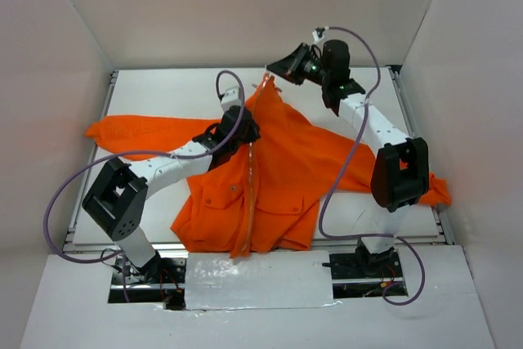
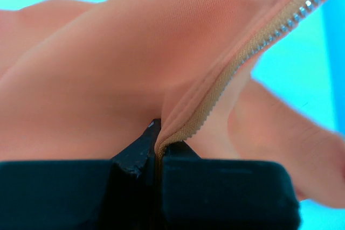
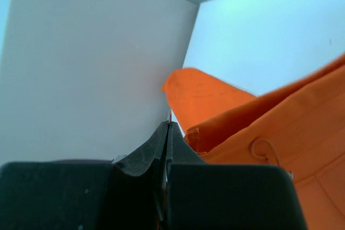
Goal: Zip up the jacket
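Observation:
The orange jacket (image 1: 286,161) lies spread on the white table (image 1: 163,91), collar toward the far side. Its pale zipper (image 1: 248,194) runs down the middle. My left gripper (image 1: 248,131) is shut on the zipper tape at mid-chest; in the left wrist view its jaws (image 2: 157,133) pinch the beige tape edge while the zipper teeth (image 2: 291,22) run up to the right. My right gripper (image 1: 273,77) holds the jacket's top raised into a peak. In the right wrist view it (image 3: 168,122) is shut on a thin silver sliver, seemingly the zipper pull, with orange cloth (image 3: 291,127) beside it.
White enclosure walls (image 1: 73,38) stand on three sides. One sleeve (image 1: 122,130) stretches left. The other sleeve (image 1: 437,191) runs right under my right arm. Purple cables (image 1: 57,202) loop beside both arms. Silver tape (image 1: 257,279) covers the near edge.

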